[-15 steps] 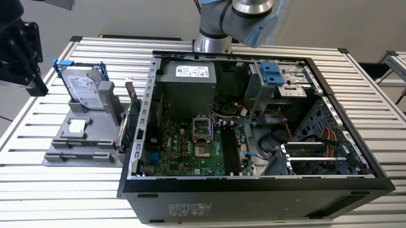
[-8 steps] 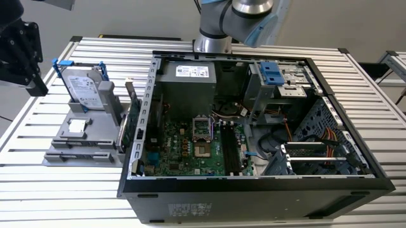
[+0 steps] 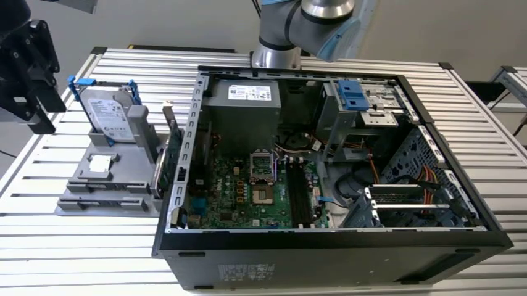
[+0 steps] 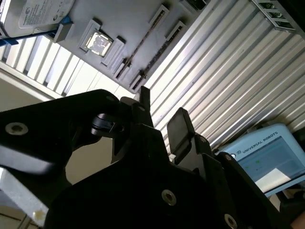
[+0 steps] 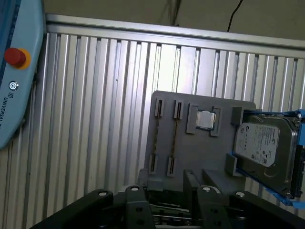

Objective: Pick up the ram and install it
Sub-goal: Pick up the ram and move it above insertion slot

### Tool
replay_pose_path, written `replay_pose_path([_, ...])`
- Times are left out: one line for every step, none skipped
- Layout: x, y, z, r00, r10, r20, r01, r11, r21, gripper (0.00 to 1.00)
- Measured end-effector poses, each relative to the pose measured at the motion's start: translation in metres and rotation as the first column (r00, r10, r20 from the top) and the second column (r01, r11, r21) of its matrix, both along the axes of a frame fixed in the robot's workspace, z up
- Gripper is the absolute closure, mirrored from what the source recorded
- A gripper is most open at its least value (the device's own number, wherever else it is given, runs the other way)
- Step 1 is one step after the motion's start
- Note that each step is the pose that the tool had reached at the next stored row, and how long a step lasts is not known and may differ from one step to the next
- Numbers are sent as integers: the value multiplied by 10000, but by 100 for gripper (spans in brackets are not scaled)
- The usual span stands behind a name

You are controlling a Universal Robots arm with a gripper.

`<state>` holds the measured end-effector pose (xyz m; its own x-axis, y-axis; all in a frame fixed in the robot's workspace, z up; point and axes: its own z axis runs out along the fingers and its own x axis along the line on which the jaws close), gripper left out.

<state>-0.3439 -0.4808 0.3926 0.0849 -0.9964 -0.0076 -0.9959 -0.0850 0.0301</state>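
Ribbed metal surface carries a grey holder. We see the ram slotted there on edge, long axis along the ribs, one end toward our claw, which hangs apart, spread and empty.

— You've got the gripper hanging at the exterior view's left edge, near the hard drive.

— Yes, and that drive with its blue clips stands upright on your grey holder, on the slatted table.

— Look at the holder's other side: a green card stands on edge, just beside the wall of the open computer case.

— Inside, your motherboard lies flat, with long dark slots next to the socket. The arm's base rises behind the case.
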Motion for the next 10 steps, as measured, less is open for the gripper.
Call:
replay_pose_path([0,0,0,10000,0,0,0,10000,0,0])
replay_pose_path([0,0,0,10000,1,0,-1,10000,0,0])
replay_pose_path([0,0,0,10000,1,0,-1,10000,0,0])
replay_pose_path([0,0,0,10000,2,0,-2,10000,0,0])
replay_pose_path([0,0,0,10000,2,0,-2,10000,0,0])
replay_pose_path([0,0,-1,10000,2,1,-2,10000,0,0])
replay_pose_path([0,0,-2,10000,3,-1,-3,10000,-1,0])
replay_pose_path([1,1,-7,10000,2,1,-2,10000,3,0])
replay_pose_path([0,1,-11,10000,2,0,-2,10000,13,0])
replay_pose_path([-1,1,-17,10000,0,-1,0,10000,31,0])
